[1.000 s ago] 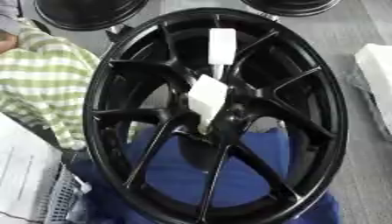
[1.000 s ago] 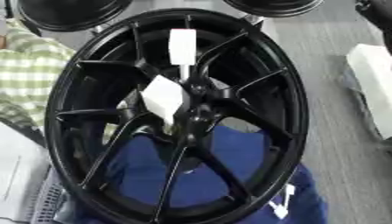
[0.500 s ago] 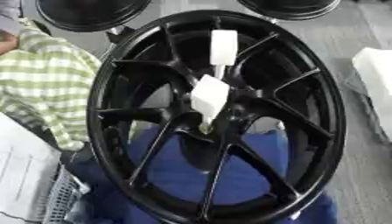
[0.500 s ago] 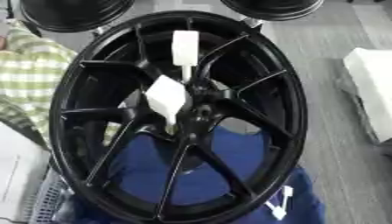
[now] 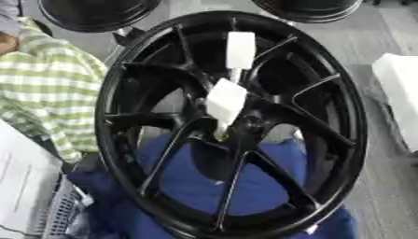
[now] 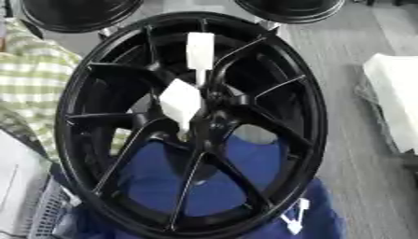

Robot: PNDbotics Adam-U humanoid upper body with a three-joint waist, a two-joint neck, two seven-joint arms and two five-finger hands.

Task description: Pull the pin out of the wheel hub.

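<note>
A large black spoked wheel hub (image 5: 237,126) lies face up and fills most of both views. Two white pins stick out of its centre: one (image 5: 225,103) with a flat white head points toward me near the hub's middle, the other (image 5: 240,50) rises higher up between the spokes. Neither of my hands shows in any view.
Blue cloth (image 5: 204,182) lies behind and under the wheel. A person in a green-and-white striped shirt (image 5: 45,88) sits at the left. Two more black wheels (image 5: 94,11) stand at the top. A white box (image 6: 396,105) sits at the right, papers (image 5: 24,186) at lower left.
The whole picture has shifted slightly, so the camera has moved a little. The wheel and the pins stand as before.
</note>
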